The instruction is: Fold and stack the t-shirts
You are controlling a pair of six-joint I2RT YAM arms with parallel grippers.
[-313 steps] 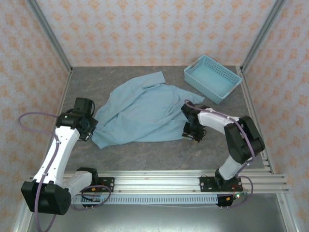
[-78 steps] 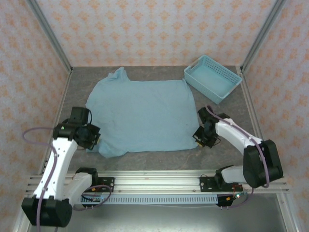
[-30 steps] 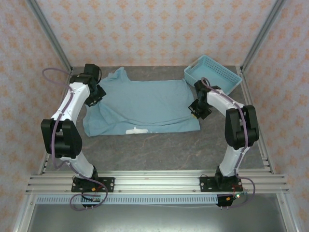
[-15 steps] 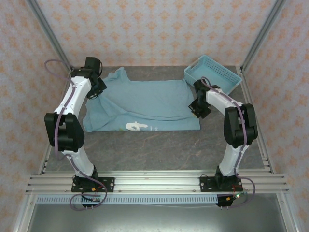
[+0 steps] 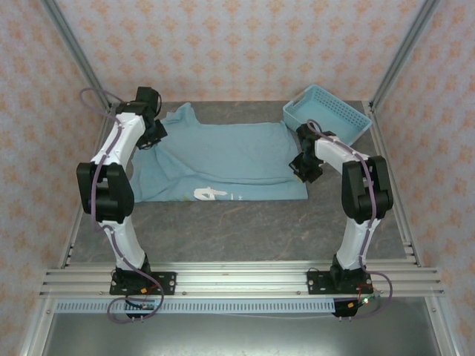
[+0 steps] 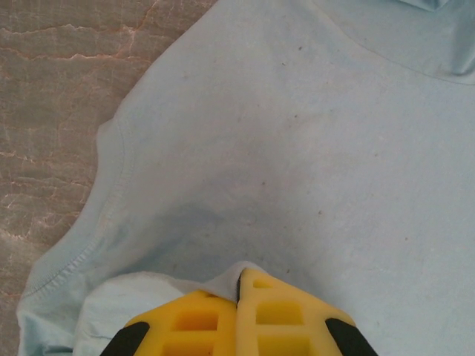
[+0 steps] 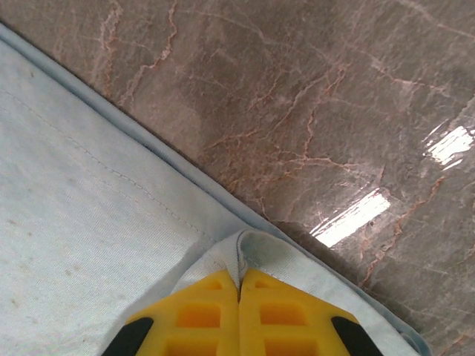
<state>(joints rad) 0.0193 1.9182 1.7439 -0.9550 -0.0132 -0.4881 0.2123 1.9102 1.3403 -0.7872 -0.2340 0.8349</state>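
Observation:
One light blue t-shirt [image 5: 223, 156] lies across the far half of the table, its near part folded back over itself, with white print [image 5: 211, 194] showing along the near fold. My left gripper [image 5: 152, 135] is at the shirt's far left, its yellow jaws shut on a pinch of cloth [image 6: 236, 273], held well above the spread t-shirt [image 6: 297, 148]. My right gripper [image 5: 303, 167] is at the right edge, shut on a folded bit of hem [image 7: 249, 248] of the t-shirt [image 7: 89, 222], beside bare table.
A light blue perforated plastic basket [image 5: 356, 137] stands at the far right corner, just behind the right arm. The grey marbled tabletop [image 5: 237, 230] lies bare between the shirt and the arm bases. Metal frame posts and patterned walls bound the sides.
Both grippers spread the shirt flatter and began to fold its near part back. In the last second the left gripper moved slightly farther back and the white print stayed in view.

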